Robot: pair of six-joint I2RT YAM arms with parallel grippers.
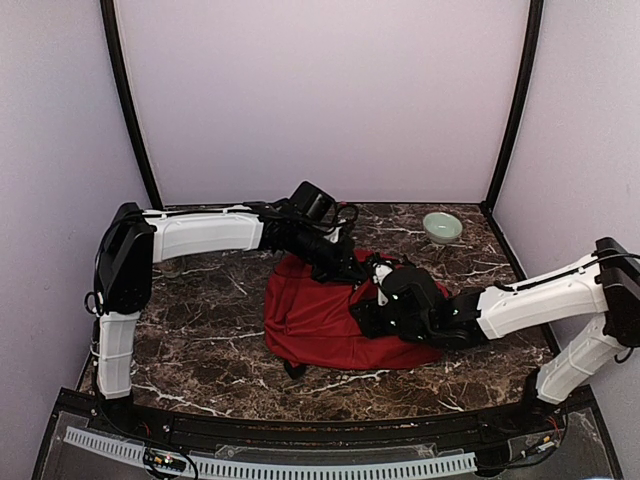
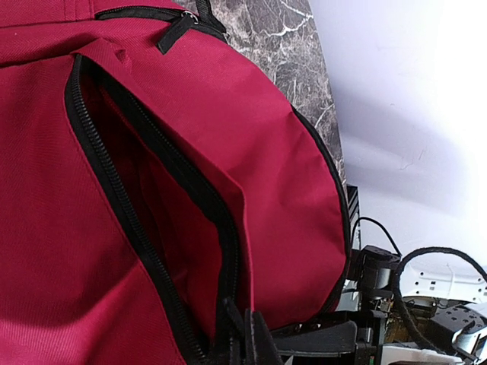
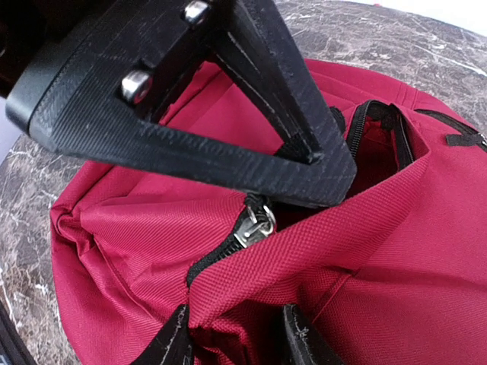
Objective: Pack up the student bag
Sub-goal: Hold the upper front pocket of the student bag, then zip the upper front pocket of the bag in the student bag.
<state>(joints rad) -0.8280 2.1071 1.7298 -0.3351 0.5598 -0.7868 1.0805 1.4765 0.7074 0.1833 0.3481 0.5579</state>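
The left arm (image 1: 200, 232) rises at the left of the top view, bends at its elbow and stretches rightward to the centre, wrist tipped down. The right arm (image 1: 535, 302) reaches leftward from the right edge, forearm low. The left gripper (image 2: 243, 338), fingers almost together, pinches the zipper edge of the student bag (image 2: 68, 251). The right gripper (image 3: 237, 342) is closing on a fold of its fabric.

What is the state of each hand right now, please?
Left hand: closed on the student bag.
Right hand: closing on a fold of the student bag.
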